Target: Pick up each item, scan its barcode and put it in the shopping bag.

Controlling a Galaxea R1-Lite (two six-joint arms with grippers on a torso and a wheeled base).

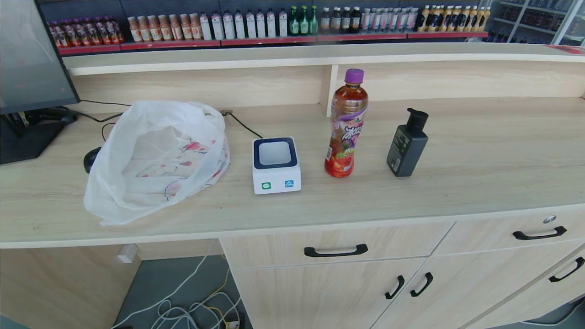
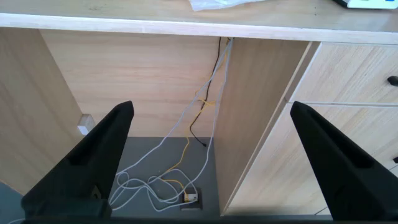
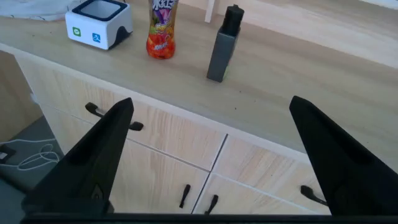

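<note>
I am logging this as the start of the first pick: drink bottle (image 1: pixel 346 128) and pump bottle (image 1: pixel 406 145) are standing on the counter (image 1: pixel 480 178) right of the scanner (image 1: pixel 276 165), with the shopping bag (image 1: pixel 155 157) lying open to its left. Left gripper (image 2: pixel 211 124) and right gripper (image 3: pixel 211 118) are hanging above counter level, jaws spread wide, holding nothing. I am judging that the right arm must next reach forward and close round one bottle's body.
</note>
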